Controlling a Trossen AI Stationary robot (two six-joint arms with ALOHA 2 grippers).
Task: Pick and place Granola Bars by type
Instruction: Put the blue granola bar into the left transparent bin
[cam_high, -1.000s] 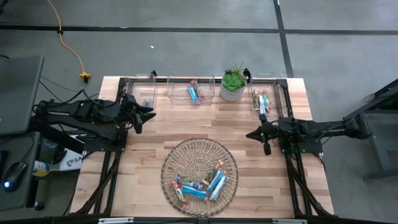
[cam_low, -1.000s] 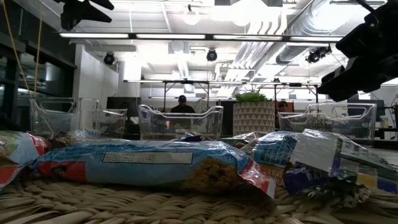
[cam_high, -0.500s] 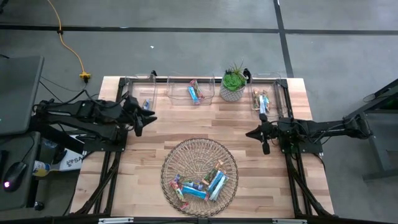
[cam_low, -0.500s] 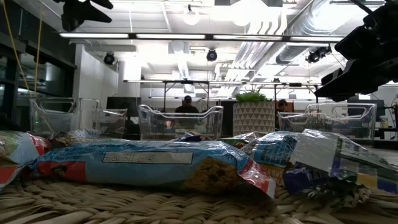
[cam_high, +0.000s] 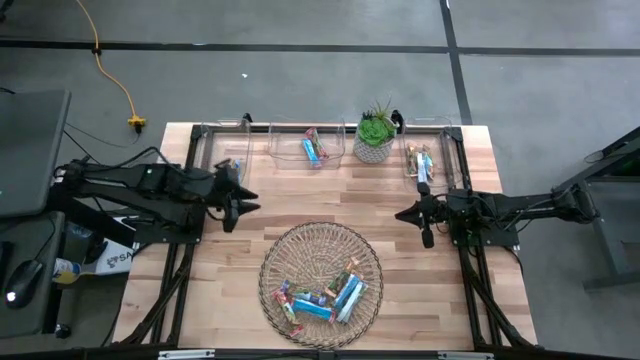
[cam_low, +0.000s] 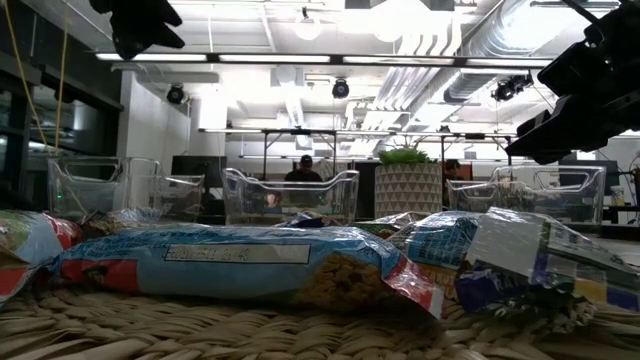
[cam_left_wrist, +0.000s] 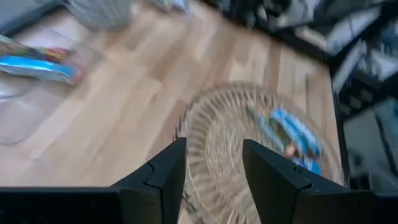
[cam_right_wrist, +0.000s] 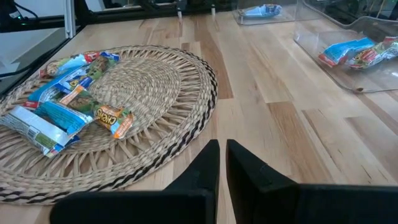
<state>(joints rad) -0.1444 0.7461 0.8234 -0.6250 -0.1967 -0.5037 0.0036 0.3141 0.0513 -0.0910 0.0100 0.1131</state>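
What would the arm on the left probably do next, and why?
Probably carry on toward the basket and lower over a bar. The left gripper hangs just short of its rim with fingers apart and nothing between them, and many granola bars still lie unsorted inside. The right gripper waits shut nearby.

An open-plan lab or workshop space: bare silver ceiling ducts (cam_low: 520, 40) and strip lights run overhead, a grey concrete floor (cam_high: 300, 90) carries a yellow power cable (cam_high: 115, 75), and a person (cam_low: 305, 172) sits far back (at desks, seemingly).
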